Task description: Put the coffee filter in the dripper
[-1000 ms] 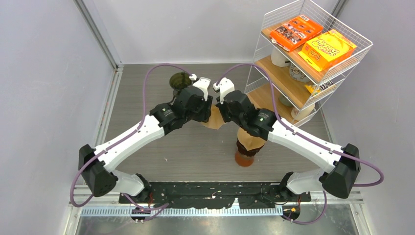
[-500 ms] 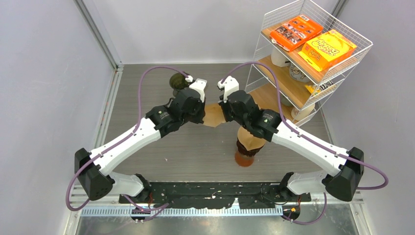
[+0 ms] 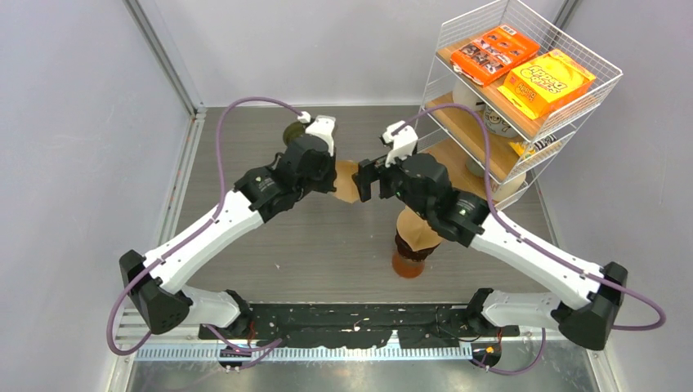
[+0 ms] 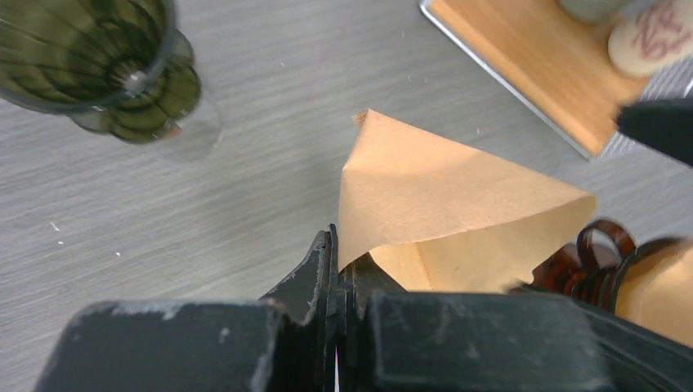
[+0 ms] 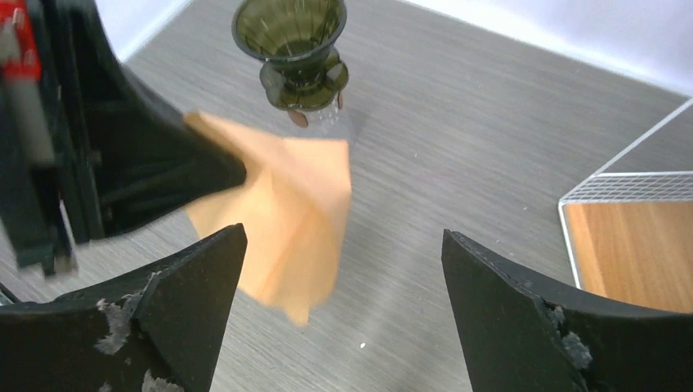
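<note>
A white wire rack [image 3: 582, 104] stands at the far right of the grey wood-grain desk [image 3: 327, 245]. Its top basket carries an orange box [image 3: 494, 53] and a yellow box [image 3: 546, 82] side by side. On the wooden shelf [image 3: 482, 145] below sit a white cup [image 3: 467, 96] and a patterned mug [image 3: 496, 122], with a striped yellow packet [image 3: 535, 147] near its edge.

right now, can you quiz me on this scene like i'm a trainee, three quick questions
1. Multiple choice: what pinches the paper filter? A) left gripper B) right gripper C) neither
2. True or false: the paper filter sits inside the green dripper.
3. Fill in: the right gripper is ____ (open or shut).
Key: 1 A; 2 false; 3 open.
</note>
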Controlling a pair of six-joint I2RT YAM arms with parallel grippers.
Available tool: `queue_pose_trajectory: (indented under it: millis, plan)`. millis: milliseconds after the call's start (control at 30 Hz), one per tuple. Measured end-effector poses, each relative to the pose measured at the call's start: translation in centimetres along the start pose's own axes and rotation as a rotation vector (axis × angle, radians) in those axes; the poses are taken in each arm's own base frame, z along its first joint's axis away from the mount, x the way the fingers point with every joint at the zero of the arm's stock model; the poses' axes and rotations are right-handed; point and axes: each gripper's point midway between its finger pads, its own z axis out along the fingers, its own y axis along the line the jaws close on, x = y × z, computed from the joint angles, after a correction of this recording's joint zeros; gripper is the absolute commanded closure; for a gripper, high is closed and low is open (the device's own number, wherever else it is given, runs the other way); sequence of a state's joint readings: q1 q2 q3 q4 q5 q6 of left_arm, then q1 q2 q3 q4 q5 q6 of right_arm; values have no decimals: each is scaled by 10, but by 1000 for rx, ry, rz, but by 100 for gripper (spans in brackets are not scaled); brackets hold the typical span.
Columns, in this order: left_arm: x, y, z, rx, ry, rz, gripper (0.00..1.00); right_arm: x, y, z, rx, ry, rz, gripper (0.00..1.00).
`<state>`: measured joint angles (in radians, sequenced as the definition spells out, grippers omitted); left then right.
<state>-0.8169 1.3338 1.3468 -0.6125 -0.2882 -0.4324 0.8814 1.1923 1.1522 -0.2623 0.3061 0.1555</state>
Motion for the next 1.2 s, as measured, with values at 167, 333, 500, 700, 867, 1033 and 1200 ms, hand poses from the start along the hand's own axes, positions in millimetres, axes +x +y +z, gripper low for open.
queue_pose_trajectory:
  millis: [167, 333, 500, 700, 867, 1033, 1200]
  plan:
    - [-32, 22, -4, -64, -60, -57, 100, -21, -12, -31, 7, -141, 44, 4]
    - [-55, 62, -5, -149, -70, -118, 100, -34, -32, -56, 72, -242, 87, 4]
    - [-84, 105, -4, -220, -53, -173, 100, -23, -51, -55, 179, -219, 89, 4]
    - [-90, 119, 4, -195, 34, -149, 100, -3, -64, -50, 254, -146, 58, 5]
    - [-76, 134, 27, -194, 158, -155, 100, 6, -71, -51, 292, -112, 39, 5]
    - [-62, 147, 44, -203, 248, -159, 100, 10, -75, -52, 318, -97, 29, 5]
    - [-68, 150, 52, -181, 268, -168, 100, 7, -81, -53, 357, -94, 26, 5]
